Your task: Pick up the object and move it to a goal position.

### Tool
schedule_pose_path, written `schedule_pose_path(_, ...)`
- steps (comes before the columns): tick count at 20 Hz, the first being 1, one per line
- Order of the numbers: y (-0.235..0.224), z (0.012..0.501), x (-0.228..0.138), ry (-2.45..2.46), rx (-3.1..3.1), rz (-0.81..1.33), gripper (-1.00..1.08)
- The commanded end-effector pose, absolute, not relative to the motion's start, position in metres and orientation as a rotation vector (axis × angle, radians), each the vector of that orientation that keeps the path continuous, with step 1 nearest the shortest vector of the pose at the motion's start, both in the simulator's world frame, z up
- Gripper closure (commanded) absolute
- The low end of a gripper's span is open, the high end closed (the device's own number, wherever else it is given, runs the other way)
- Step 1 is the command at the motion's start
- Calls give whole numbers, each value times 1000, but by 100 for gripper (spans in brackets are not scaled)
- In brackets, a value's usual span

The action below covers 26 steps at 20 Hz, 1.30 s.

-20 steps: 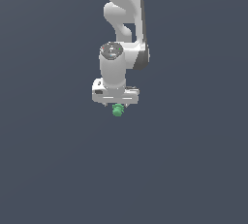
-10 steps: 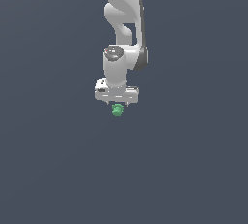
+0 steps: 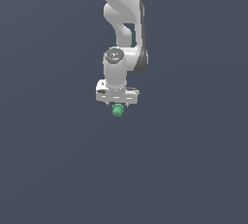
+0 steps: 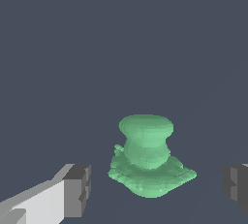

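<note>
The object [image 3: 117, 110] is a small bright green lump, just below the white gripper [image 3: 117, 103] in the exterior view. In the wrist view the object [image 4: 147, 157] shows a rounded cap on a waisted stem over a flat, ragged base, resting on the dark surface. One grey fingertip [image 4: 78, 189] and the other fingertip [image 4: 236, 185] stand far apart on either side of it, touching nothing. The gripper [image 4: 156, 187] is open around the object.
The white arm [image 3: 124, 22] comes down from the top of the exterior view. A plain dark grey-blue surface [image 3: 193, 160] fills everything else in both views.
The wrist has tilted and shifted slightly, with the gripper sitting a little lower over the green object. The object itself has not moved.
</note>
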State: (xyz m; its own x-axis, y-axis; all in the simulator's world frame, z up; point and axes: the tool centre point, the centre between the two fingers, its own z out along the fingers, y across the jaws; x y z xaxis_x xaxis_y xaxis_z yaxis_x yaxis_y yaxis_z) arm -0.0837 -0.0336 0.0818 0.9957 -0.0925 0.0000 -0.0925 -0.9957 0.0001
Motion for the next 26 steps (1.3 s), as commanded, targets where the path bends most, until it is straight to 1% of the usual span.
schedule_pose_path(1, -34, 72, -85, -146, 3138, -1, -92)
schedule_pose_path(7, -33, 47, -85, -147, 3138, 0, -92)
schedule_pose_path(12, -33, 41, -85, -147, 3138, 0, -92)
schedule_pose_path(13, -33, 41, -85, -147, 3138, 0, 108)
schedule_pose_path(26, -33, 44, -84, -148, 3138, 2, 108)
